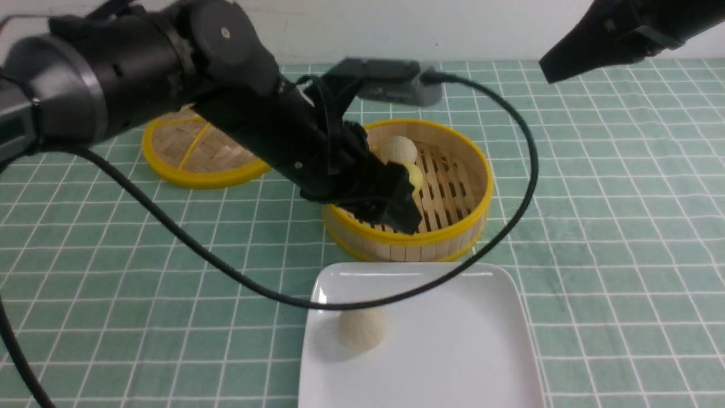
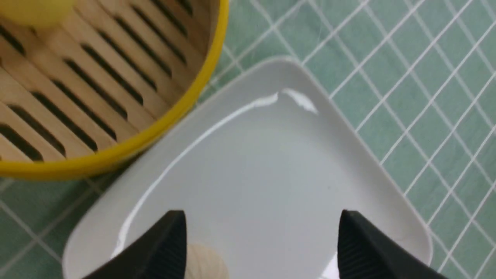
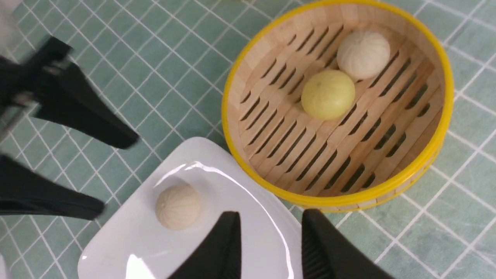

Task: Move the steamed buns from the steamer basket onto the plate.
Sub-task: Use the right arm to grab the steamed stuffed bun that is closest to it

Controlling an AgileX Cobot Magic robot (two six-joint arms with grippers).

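Centre frame in the front view, the left gripper (image 2: 261, 224) hung with its fingers spread wide and empty. The pale yellow bun (image 3: 328, 94) lay just up and right of them on the slatted floor of the round bamboo steamer basket (image 3: 348, 199). It was round, so no grip axis mattered. The off-white pleated bun (image 3: 363, 54) sat just beside it. Another off-white bun (image 1: 362, 331) lay on the glossy white square plate (image 1: 453, 340) at lower centre. The right gripper (image 3: 271, 221), half-parted and empty, hung upper right, well apart, so we judged the left nearer. The basket's wall and a looping black cable (image 1: 527, 170) could interfere.
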